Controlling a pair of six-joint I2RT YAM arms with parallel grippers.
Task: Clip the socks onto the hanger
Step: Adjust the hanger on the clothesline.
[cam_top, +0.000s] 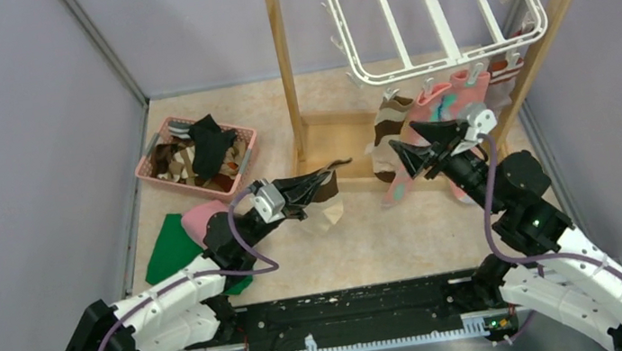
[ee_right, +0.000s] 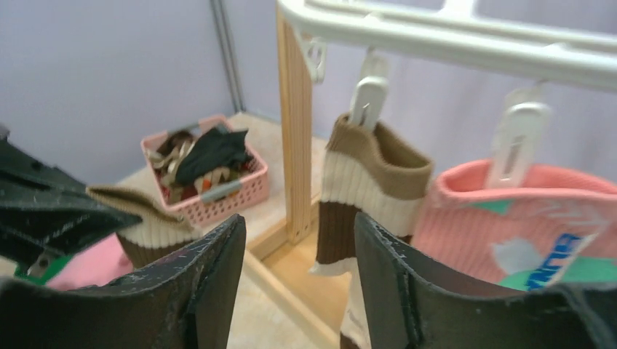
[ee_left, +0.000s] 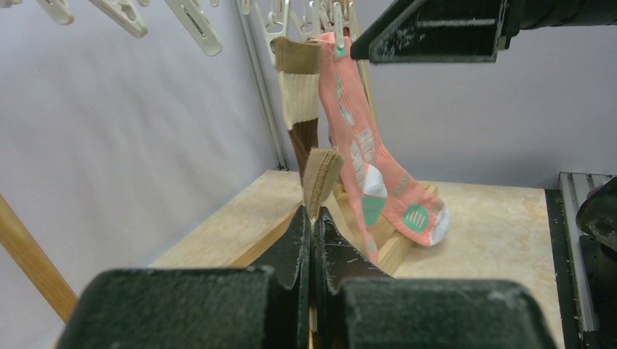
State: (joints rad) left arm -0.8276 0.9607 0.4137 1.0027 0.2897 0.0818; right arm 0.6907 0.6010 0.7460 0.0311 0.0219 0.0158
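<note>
The white hanger [cam_top: 441,18] hangs from the wooden stand's top bar. Clipped to its front rim are a brown-cream striped sock [cam_top: 388,133] and two salmon pink socks [cam_top: 444,108]; a red-white striped cuff [cam_top: 507,68] shows behind them. My left gripper [cam_top: 326,181] is shut on the cuff of another brown-cream sock [ee_left: 322,173], held above the table left of the hanging socks. My right gripper [cam_top: 407,158] is open just in front of the hanging socks. In the right wrist view, nothing lies between its fingers [ee_right: 218,269]; the clipped striped sock [ee_right: 371,182] is beyond them.
The wooden frame stand [cam_top: 281,61] rises behind the grippers, its base rail on the table. A pink basket [cam_top: 195,150] with several more socks sits at the back left. A green cloth [cam_top: 173,246] and a pink cloth [cam_top: 204,217] lie by the left arm. Free clips [ee_left: 193,25] dangle.
</note>
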